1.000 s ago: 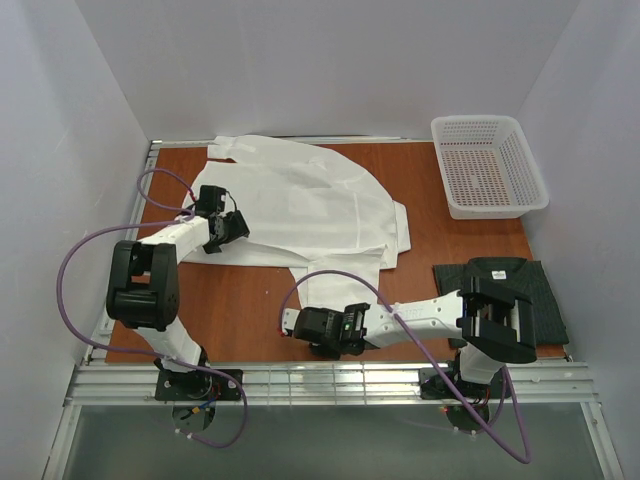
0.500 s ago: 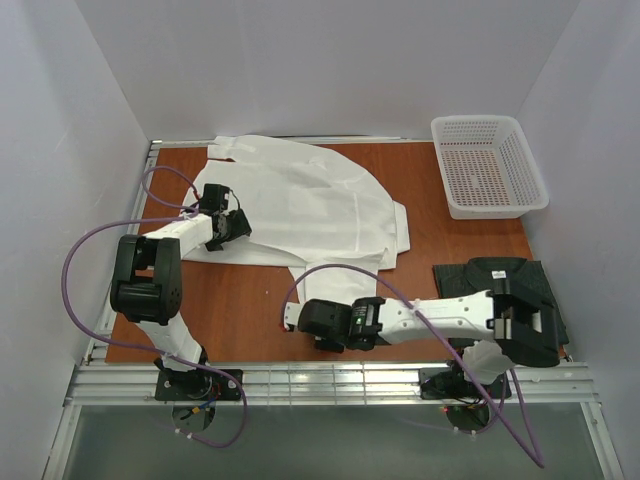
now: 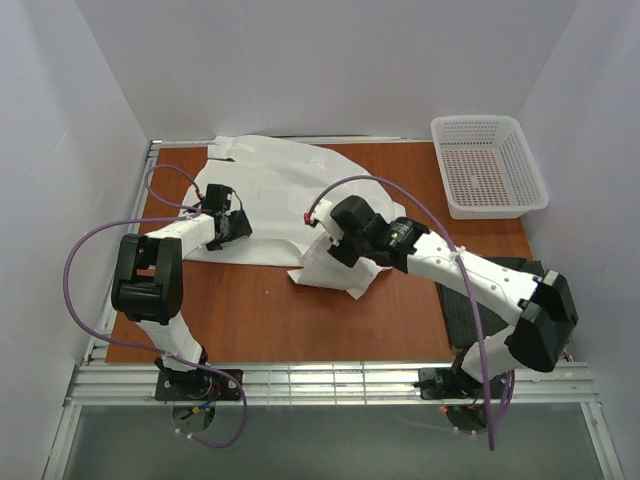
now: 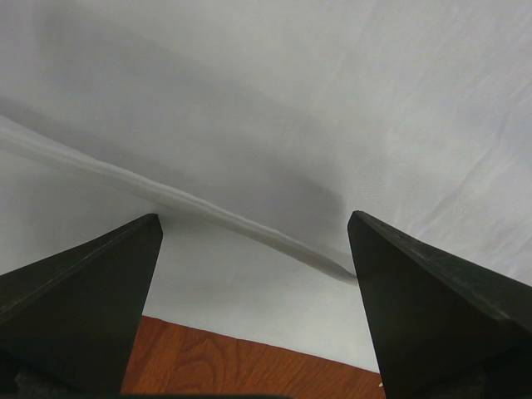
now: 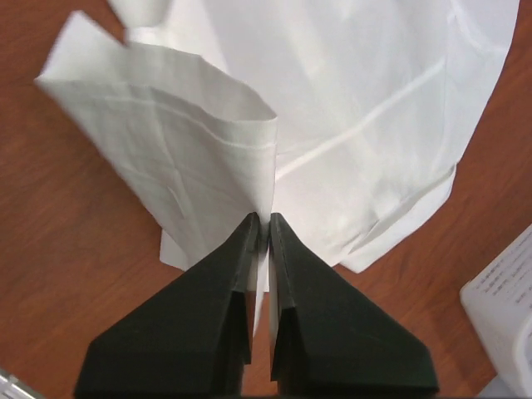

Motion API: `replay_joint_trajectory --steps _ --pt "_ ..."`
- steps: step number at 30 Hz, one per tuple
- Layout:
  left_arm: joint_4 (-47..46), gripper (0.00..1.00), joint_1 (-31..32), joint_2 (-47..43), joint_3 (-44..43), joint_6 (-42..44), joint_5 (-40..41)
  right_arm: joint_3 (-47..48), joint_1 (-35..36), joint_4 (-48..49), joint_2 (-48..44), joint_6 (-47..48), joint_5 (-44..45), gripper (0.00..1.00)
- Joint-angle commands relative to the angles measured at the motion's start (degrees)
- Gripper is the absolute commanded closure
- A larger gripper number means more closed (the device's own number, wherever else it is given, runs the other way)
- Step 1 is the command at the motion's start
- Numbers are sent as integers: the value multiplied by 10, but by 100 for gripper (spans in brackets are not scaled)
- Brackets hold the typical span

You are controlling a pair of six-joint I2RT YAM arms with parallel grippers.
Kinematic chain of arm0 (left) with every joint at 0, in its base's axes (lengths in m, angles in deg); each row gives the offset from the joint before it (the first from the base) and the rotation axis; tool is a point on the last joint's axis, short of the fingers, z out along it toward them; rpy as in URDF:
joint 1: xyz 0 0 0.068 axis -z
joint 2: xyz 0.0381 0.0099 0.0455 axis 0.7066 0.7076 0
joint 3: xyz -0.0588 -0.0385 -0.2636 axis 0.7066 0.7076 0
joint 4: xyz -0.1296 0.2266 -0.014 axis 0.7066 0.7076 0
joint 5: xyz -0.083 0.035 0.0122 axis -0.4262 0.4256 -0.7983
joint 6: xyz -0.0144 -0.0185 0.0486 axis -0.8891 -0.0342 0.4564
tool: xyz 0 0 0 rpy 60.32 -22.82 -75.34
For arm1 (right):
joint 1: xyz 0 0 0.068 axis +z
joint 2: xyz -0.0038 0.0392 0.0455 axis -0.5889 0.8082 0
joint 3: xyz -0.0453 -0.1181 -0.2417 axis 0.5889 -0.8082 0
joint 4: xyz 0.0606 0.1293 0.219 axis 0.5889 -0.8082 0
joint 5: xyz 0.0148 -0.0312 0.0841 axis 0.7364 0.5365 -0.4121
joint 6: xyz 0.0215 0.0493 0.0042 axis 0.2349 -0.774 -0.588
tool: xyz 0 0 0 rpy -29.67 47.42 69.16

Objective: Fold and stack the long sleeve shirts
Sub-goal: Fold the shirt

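Slippage is the main risk: the right gripper (image 5: 264, 220), pressed together on a thin lifted fold of the white shirt (image 5: 357, 100), holds only an edge, and the smooth, limp cloth could slide free or drag the spread body askew on the wooden table (image 3: 250, 310). The left gripper (image 4: 253, 218) is spread wide over a seam, gripping nothing. The dark striped shirt (image 3: 458, 318) lies flat at the near right.

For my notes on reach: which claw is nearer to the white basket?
The right. The right claw, shut on a fold of the white shirt, is left of the basket; the left claw, open over the shirt's left side, is much farther left.
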Motion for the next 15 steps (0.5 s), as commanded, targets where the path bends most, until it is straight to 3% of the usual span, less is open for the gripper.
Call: replay_joint_trajectory --steps 1,4,7,11,15 --pt "12 14 6 8 3 8 10 33 -54 9 68 -1 13 88" --pt "12 14 8 6 2 8 9 64 -78 2 120 -42 104 74" --pt "14 14 8 5 2 8 9 98 -67 -15 113 -69 142 60" --pt "16 14 8 7 -2 5 8 48 16 39 43 -20 67 57" --pt "19 14 8 10 -4 4 5 -37 83 85 15 -16 -27 46"
